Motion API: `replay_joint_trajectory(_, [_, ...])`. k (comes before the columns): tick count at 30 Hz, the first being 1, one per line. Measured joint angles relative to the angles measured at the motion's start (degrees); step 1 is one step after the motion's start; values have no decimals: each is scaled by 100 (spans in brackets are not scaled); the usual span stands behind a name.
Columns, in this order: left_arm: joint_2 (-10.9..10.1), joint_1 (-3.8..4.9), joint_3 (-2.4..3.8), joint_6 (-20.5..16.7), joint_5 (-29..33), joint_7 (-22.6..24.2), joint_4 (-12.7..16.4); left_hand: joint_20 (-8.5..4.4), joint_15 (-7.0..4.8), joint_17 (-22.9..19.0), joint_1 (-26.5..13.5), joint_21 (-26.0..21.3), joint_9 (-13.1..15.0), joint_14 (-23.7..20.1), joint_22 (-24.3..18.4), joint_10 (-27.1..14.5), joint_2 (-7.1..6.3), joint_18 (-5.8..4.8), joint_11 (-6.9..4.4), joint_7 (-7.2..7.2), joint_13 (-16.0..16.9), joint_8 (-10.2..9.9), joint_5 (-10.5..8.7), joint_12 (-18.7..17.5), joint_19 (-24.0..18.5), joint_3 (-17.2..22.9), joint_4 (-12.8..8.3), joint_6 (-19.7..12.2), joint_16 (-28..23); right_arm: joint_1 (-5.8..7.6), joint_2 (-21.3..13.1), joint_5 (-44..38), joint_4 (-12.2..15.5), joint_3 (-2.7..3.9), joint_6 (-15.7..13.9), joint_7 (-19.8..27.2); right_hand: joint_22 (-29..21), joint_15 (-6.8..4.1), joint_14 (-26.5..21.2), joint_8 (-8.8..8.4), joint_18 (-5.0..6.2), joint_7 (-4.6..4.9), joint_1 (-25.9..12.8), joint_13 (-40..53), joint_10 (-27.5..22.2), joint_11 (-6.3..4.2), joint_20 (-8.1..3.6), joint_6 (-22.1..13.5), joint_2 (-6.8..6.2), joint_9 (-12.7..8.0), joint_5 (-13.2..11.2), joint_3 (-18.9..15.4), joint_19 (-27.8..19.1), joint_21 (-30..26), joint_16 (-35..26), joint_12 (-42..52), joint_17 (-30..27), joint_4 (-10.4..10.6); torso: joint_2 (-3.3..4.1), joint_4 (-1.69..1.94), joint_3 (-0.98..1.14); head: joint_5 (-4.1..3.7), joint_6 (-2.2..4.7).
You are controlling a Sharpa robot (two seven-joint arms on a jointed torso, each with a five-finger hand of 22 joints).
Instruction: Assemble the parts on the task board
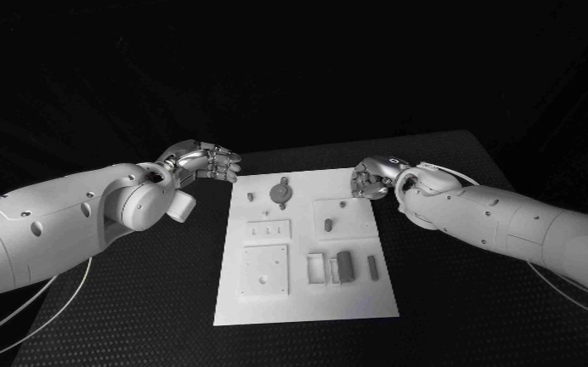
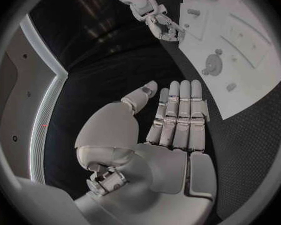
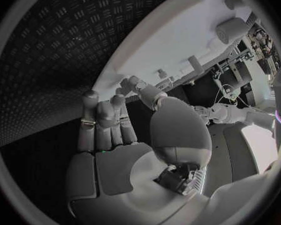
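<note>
Task board (image 1: 307, 299) lies flat mid-bench (image 1: 135, 316), long axis running near–far, near end toward the robot. Grey parts on it are small and hard to read. Round part (image 1: 280, 191) with tabs sits at the far left of the board, its long axis near–far. Small oblong part (image 1: 327, 225) lies right of centre, also near–far. Dark block part (image 1: 346, 265) in the near-right area lies near–far, with a thin strip part (image 1: 372, 268) just right of it, parallel. Cannot tell whether these stand in recesses or lie loose.

Left hand (image 1: 208, 163) hovers off the board's far-left corner, over the bench, clear of the board. Wrist view shows the left hand (image 2: 172, 120) with fingers (image 2: 184, 110) straight and side by side, thumb out, palm bare: holding nothing.

Right hand (image 1: 371, 178) is at the board's far-right corner, fingers curled down over the edge. Head view hides its fingertips. In its wrist view the right hand (image 3: 115, 125) has fingers bent toward the board edge, thumb alongside; nothing visible between them, but contact with the board is unclear, so cannot tell its grasp state.
</note>
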Motion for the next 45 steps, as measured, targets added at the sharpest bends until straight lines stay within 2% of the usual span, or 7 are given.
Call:
replay_joint_trajectory(10, [1,2,1,109,-161,-20,13,-21,1,48,-53,0,-29,41,24,44,47,-3,-9,35,15,0,-38,0,21,-23,23,88,-23,26,-97,216,257,23,-60,-152,0,-44,47,0,-5,-34,30,11,75,-48,-41,34,105,-9,-17,3,41,28,22,28,11,-142,0,-2,-2,-6,23])
replay_joint_trajectory(14, [1,3,2,155,-366,-86,35,-21,0,71,-186,-28,-61,41,36,107,-86,-5,-29,-5,31,0,-187,0,21,-95,95,128,-66,179,-136,277,477,54,-59,-248,0,-56,75,0,-10,-34,22,11,84,-42,-59,34,127,-9,-11,-4,62,28,22,28,15,-149,-1,-5,-2,-9,43])
replay_joint_trajectory(23, [7,6,3,154,-826,-477,344,-20,-20,145,-462,-28,-132,122,79,239,-310,-7,-79,-15,106,-152,-245,30,83,-243,243,33,-66,406,-191,307,934,72,28,-471,0,-47,86,-1,-10,-52,16,16,112,-70,-43,52,133,-9,7,3,81,28,21,28,14,-174,-19,-8,-10,15,94])
replay_joint_trajectory(32, [84,13,3,-23,-920,-862,656,-20,-20,197,-628,-28,-135,122,94,239,-357,-8,-79,38,160,-152,-245,40,83,-316,316,44,-66,520,-209,320,1446,77,195,-662,0,-45,87,-1,-10,-53,17,16,112,-70,-42,53,132,-9,7,2,80,28,21,28,19,-175,-77,-29,-50,125,90])
replay_joint_trajectory(34, [134,13,1,-83,-956,-961,735,-20,-20,218,-631,-28,-145,122,109,239,-411,-8,-79,37,186,-152,-245,40,83,-349,283,44,-67,525,-206,323,1574,78,230,-702,0,-45,88,-1,-10,-53,18,16,112,-69,-42,54,132,-9,7,1,80,28,21,28,19,-176,-91,-39,-60,151,87])
replay_joint_trajectory(38, [233,13,1,-214,-986,-1130,800,-41,-42,323,-752,-28,-145,143,142,217,-294,-37,-101,37,336,-152,-245,184,104,-675,37,44,-66,531,-186,331,1749,77,286,-756,0,-44,88,-1,-10,-54,18,15,111,-69,-42,54,132,-9,6,-5,80,28,21,28,18,-182,-105,-54,-75,182,85])
replay_joint_trajectory(45, [375,11,1,-370,-870,-1357,816,-41,-42,371,-831,-62,-164,143,148,175,-216,-38,-99,58,417,-186,-244,219,104,-752,40,65,-89,531,-94,360,2088,75,335,-785,0,-42,88,0,-11,-61,18,15,110,-68,-42,61,131,-9,6,-6,79,50,21,28,18,-183,-107,-54,-78,191,96])
